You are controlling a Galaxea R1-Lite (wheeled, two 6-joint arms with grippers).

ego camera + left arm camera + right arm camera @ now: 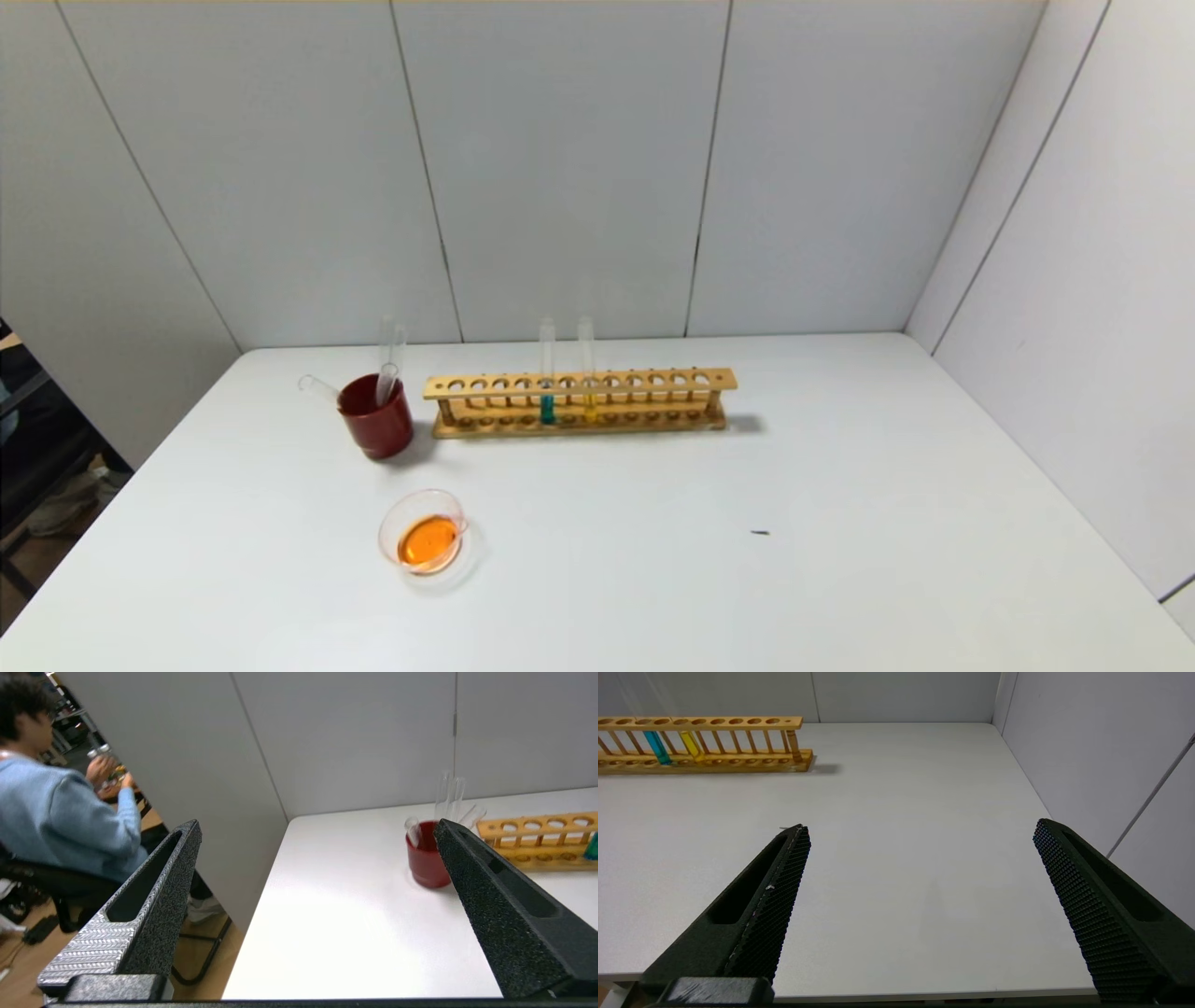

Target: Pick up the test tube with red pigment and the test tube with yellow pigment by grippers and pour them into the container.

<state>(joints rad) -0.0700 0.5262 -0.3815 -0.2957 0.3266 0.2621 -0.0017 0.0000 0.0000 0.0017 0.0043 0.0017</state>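
Note:
The container (425,534), a clear glass dish, holds orange liquid at the table's front left. A test tube with yellow pigment (588,369) stands in the wooden rack (653,381); it also shows in the right wrist view (692,746). No tube holding red liquid is in view. Clear empty tubes (390,366) stand in the dark red cup (376,420). My left gripper (317,823) is open and empty over the table's left part, short of the cup (423,868). My right gripper (920,825) is open and empty over the table's right front. Neither shows in the head view.
A teal-liquid tube (547,373) stands in the rack beside the yellow one. A small dark speck (760,533) lies on the table. Grey walls close the back and right. A seated person (56,812) is beyond the table's left edge.

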